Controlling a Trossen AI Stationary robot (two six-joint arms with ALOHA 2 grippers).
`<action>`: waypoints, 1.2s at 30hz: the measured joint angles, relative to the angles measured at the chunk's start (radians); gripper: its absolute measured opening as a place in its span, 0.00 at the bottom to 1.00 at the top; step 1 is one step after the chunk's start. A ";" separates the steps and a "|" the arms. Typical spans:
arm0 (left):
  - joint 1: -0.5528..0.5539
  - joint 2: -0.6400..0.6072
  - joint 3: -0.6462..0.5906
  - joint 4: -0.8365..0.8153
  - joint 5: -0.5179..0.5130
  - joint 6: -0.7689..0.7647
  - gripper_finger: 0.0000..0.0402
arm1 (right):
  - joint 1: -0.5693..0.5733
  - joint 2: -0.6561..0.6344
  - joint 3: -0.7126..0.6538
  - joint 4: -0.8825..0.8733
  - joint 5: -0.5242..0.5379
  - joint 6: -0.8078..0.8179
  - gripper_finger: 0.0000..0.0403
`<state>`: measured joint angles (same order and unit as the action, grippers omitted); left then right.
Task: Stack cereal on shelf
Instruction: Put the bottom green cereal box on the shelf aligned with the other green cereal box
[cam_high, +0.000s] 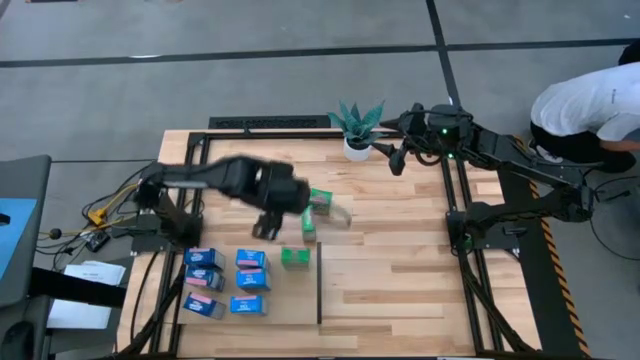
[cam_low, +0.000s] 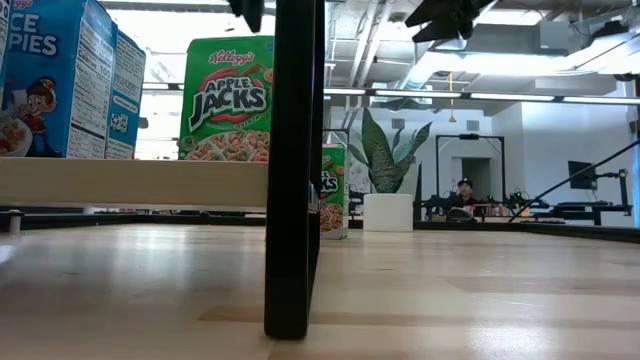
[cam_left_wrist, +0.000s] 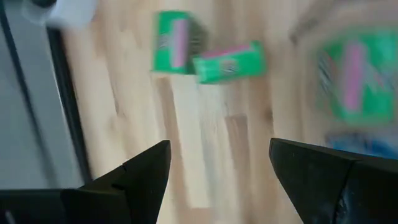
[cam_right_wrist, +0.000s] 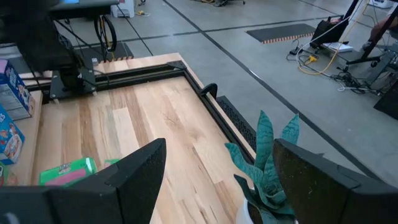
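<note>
Several blue cereal boxes (cam_high: 226, 281) stand in rows on the light-wood shelf (cam_high: 292, 300), left of a thin black divider strip (cam_high: 319, 285). One green cereal box (cam_high: 295, 257) stands at the rows' far right corner. Two more green boxes (cam_left_wrist: 174, 40) (cam_left_wrist: 229, 60) lie on the planks beyond it, touching each other. My left gripper (cam_left_wrist: 217, 180) hovers open above the table's middle (cam_high: 266, 227), just left of those green boxes, holding nothing. My right gripper (cam_right_wrist: 217, 180) waits open and raised at the far right (cam_high: 398, 158), beside the plant.
A potted green plant (cam_high: 357, 125) in a white pot stands at the table's far edge. A black rail frame (cam_high: 455, 250) borders the planks. A person in a white top (cam_high: 590, 105) bends over beyond the right side. Bare planks lie right of the divider.
</note>
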<state>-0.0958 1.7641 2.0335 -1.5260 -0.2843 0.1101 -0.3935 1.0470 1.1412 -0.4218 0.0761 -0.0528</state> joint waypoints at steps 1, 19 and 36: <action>0.032 0.000 0.000 0.011 0.012 -0.068 0.65 | 0.000 0.000 0.000 -0.006 0.000 0.000 0.79; 0.101 0.003 -0.096 0.160 -0.074 -0.911 0.65 | -0.002 0.000 0.000 -0.045 0.002 0.027 0.79; 0.072 0.004 -0.346 0.439 -0.058 -1.096 0.65 | -0.002 0.000 0.000 -0.076 0.002 0.027 0.79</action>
<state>-0.0235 1.7677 1.6872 -1.0867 -0.3418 -0.9855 -0.3954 1.0470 1.1408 -0.4980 0.0784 -0.0261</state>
